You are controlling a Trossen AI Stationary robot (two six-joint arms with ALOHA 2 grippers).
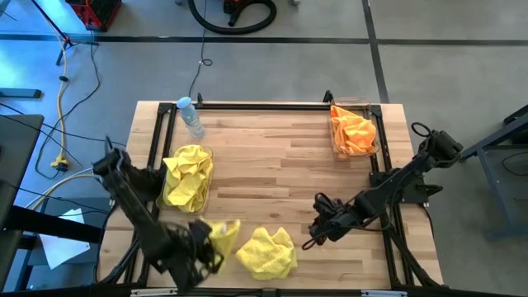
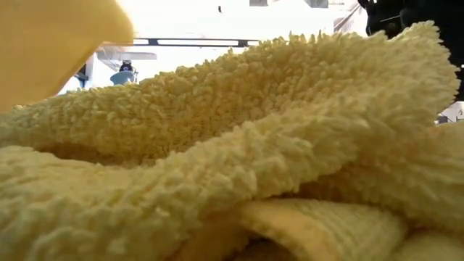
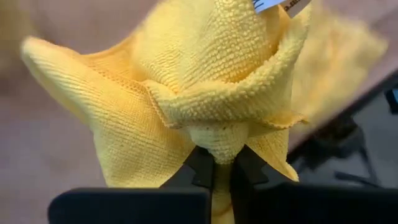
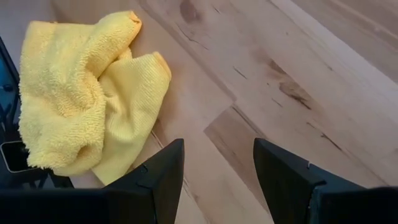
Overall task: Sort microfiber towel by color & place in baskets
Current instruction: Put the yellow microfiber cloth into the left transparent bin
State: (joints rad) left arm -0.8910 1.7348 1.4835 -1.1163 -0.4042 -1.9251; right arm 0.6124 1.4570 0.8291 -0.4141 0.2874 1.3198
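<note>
Take the loose heap of fuzzy yellow microfiber towels (image 1: 266, 252) near the wooden bench (image 1: 272, 157) front edge as your landmark. Just left of it, your left pincer (image 1: 210, 243) is clamped on one yellow towel (image 3: 205, 93), lifted off the bench. Behind that sits a clear plastic basket of yellow towels (image 1: 187, 176), with a blue-capped bottle (image 1: 190, 116) farther back. The clear basket of orange towels (image 1: 354, 130) stands at the far right corner. Right of the heap, your right pincer (image 1: 318, 227) hovers low, fingers (image 4: 158, 177) spread and empty.

Yellow towels (image 1: 266, 252); orange towels (image 1: 353, 130); blue bottle cap (image 1: 185, 103).
</note>
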